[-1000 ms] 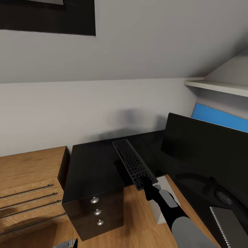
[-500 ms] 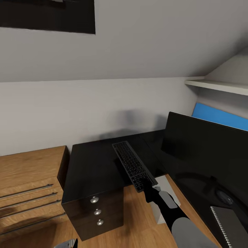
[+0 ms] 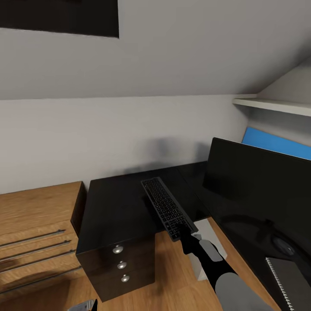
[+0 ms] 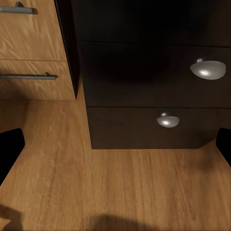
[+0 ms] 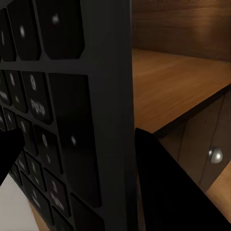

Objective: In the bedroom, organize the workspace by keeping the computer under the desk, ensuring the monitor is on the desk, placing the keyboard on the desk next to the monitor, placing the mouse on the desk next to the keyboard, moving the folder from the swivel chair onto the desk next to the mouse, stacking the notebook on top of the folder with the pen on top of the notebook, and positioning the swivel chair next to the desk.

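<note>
The right fingers (image 5: pixel 168 187) are pinched on the near short end of the keyboard (image 3: pixel 167 207), one dark finger lying along its edge and the other showing at its key side in the right wrist view. From that grip the keyboard runs straight away from the hand, its long axis pointing out toward the wall. Most of its length hangs over the black counter (image 3: pixel 116 211), while the gripped end juts past the counter's front edge above the wooden floor. It looks held a little above the top rather than resting on it, though the head view does not settle that.

The monitor (image 3: pixel 255 185) stands just to the keyboard's right on the other wing of the counter, so setting the keyboard down calls for little more than lowering it, perhaps with a turn toward the screen. The right arm reaches up from low in the head view, forearm nearly in line with the keyboard.

The left fingers (image 4: pixel 224 144) are spread wide and hold nothing, hanging low in front of the counter's drawers (image 3: pixel 122 264) with their silver knobs; this arm is well apart from the keyboard. A grey notebook (image 3: pixel 290 283) lies on the counter below the monitor, and a blue panel (image 3: pixel 276 144) shows behind the screen.
</note>
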`<state>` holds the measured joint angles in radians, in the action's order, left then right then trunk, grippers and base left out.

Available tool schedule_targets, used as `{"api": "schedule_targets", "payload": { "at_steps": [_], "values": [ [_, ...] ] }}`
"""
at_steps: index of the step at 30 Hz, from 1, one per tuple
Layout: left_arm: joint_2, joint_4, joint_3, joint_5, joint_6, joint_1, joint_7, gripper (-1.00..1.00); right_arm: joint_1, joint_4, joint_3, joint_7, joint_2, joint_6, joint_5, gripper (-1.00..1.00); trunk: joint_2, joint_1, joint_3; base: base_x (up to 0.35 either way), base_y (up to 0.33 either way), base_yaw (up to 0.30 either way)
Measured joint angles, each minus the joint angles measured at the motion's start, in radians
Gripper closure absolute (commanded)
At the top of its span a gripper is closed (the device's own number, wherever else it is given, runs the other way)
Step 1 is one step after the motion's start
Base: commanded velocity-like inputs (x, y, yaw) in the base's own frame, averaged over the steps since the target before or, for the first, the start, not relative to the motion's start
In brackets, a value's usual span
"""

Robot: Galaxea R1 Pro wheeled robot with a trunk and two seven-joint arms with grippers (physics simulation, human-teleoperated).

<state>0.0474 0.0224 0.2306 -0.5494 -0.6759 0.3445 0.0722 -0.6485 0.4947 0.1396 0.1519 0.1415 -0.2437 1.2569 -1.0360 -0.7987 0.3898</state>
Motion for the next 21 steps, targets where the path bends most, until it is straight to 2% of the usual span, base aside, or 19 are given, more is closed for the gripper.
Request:
{"api": "schedule_targets", "payload": {
  "at_steps": [21],
  "values": [
    [0.0, 0.0, 0.0, 0.0, -0.001, 0.0, 0.001, -1.0, 0.0, 0.001, 0.0, 0.0, 0.0, 0.001, 0.0, 1.0, -0.147, -0.081, 0.066, 0.0, 0.0, 0.0]
  ]
}}
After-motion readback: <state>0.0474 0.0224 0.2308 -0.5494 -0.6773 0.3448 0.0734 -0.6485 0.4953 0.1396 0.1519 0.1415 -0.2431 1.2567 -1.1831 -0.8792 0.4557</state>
